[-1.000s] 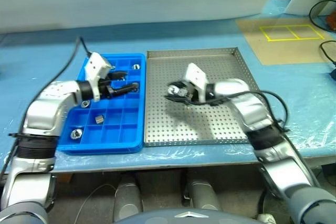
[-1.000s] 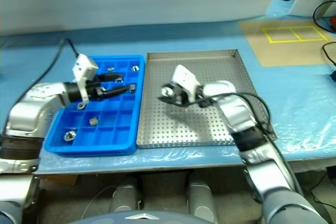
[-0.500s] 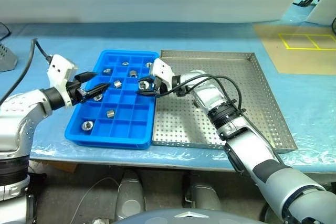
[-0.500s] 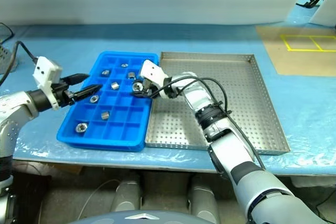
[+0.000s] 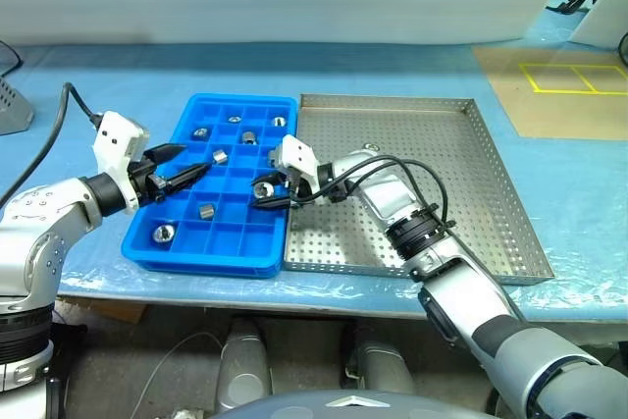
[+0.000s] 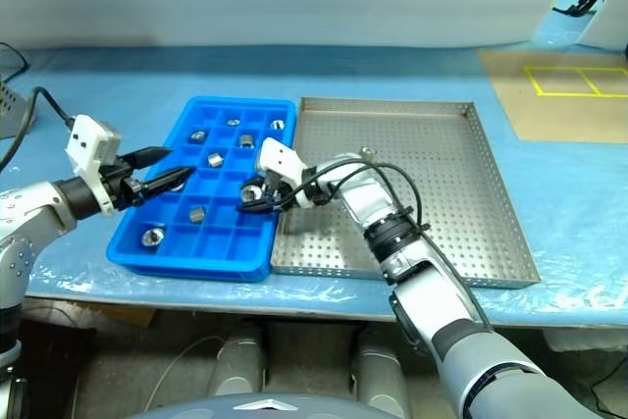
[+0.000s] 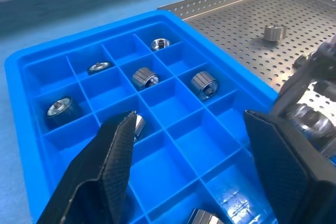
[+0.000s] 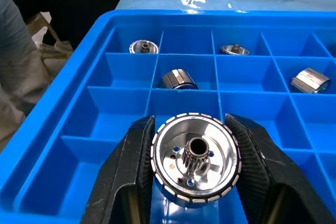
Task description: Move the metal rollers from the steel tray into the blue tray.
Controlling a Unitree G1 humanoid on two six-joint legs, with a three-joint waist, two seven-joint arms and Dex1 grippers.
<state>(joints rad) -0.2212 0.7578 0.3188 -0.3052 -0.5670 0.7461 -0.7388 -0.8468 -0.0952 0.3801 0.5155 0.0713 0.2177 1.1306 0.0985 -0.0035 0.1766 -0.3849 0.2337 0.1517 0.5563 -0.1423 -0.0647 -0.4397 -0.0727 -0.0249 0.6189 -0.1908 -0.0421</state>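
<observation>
The blue tray (image 5: 210, 259) lies left of the steel tray (image 5: 446, 183) and holds several metal rollers, such as one (image 5: 206, 211) in a front compartment. My right gripper (image 8: 190, 125) is shut on a shiny roller (image 8: 195, 163) and hangs just above a compartment in the blue tray's right column (image 5: 263, 192). My left gripper (image 7: 190, 116) stands open with nothing between its fingers, over the blue tray's left side (image 5: 184, 168). One roller (image 7: 273, 32) lies on the steel tray's perforated floor near its back left.
A brown board with yellow tape (image 5: 564, 85) lies at the back right of the blue-covered table. A grey object (image 5: 8, 105) sits at the far left edge. A black cable (image 5: 59, 134) runs to my left wrist.
The head camera shifted. My right gripper carried its roller leftward from over the steel tray to over the blue tray and sank lower. My left gripper drew back to the tray's left side.
</observation>
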